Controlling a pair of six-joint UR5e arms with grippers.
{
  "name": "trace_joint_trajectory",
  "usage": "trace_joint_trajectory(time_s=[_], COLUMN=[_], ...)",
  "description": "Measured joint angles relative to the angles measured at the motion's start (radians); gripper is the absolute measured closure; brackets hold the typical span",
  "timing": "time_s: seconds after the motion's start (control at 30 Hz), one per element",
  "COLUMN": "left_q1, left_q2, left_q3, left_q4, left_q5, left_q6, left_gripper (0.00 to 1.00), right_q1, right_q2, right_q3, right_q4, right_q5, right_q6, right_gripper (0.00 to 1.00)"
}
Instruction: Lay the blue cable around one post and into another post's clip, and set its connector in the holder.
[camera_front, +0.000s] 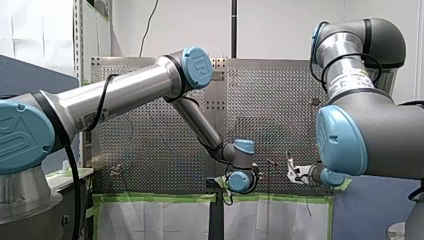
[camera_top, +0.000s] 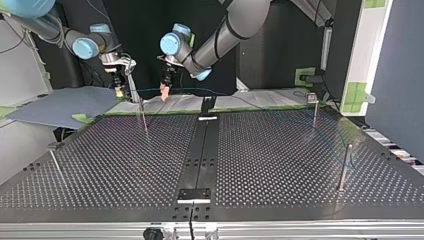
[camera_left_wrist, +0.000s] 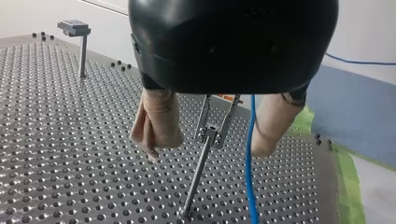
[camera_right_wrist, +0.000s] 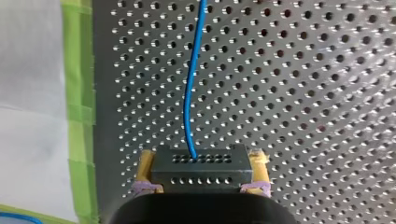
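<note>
In the right wrist view my right gripper (camera_right_wrist: 201, 186) is shut with its yellow pads on a black connector block (camera_right_wrist: 198, 168). The blue cable (camera_right_wrist: 189, 93) leaves the block and runs away over the perforated table (camera_right_wrist: 303, 93). In the left wrist view my left gripper (camera_left_wrist: 206, 149) is open, its beige pads (camera_left_wrist: 156, 123) hanging above the table. A thin post with a metal clip (camera_left_wrist: 212, 133) stands between them, and the blue cable (camera_left_wrist: 250, 163) hangs between the post and one pad. In the top view my right gripper (camera_top: 119, 89) and left gripper (camera_top: 163, 91) hover at the table's far edge.
More posts stand on the table: one at the top view's far right (camera_top: 315, 107), one at the near right (camera_top: 344, 167), one with a flat cap at the near left (camera_top: 55, 160). A black holder (camera_top: 194, 196) sits at the near middle. Green tape (camera_right_wrist: 79, 107) lines the table's edge.
</note>
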Motion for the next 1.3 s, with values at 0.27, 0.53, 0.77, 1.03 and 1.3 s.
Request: trace_joint_trajectory(time_s=[0.27,0.53,0.77,1.03,1.3], left_q1=[0.004,0.018,0.028,0.035,0.030], left_q2=[-0.045,-0.060,-0.060,-0.060,-0.060], left_q3=[0.043,0.088,0.096,0.096,0.082], left_q4=[-0.035,-0.047,-0.037,-0.015,0.039], left_q5=[-0.006,-0.039,-0.048,-0.034,-0.044], left_q6=[0.008,0.011,0.011,0.020,0.028], left_gripper=[0.00,0.00,0.00,1.00,1.00], right_q1=[-0.001,0.003,0.005,0.001,-0.012], right_q2=[-0.011,-0.011,-0.011,-0.011,-0.010], right_q3=[0.000,0.002,0.003,0.003,-0.002], right_q4=[0.007,0.016,0.022,0.020,-0.037], right_q5=[-0.002,0.009,0.021,0.023,0.019], right_q6=[0.005,0.006,0.013,0.021,0.075], right_gripper=[1.00,1.00,1.00,1.00,1.00])
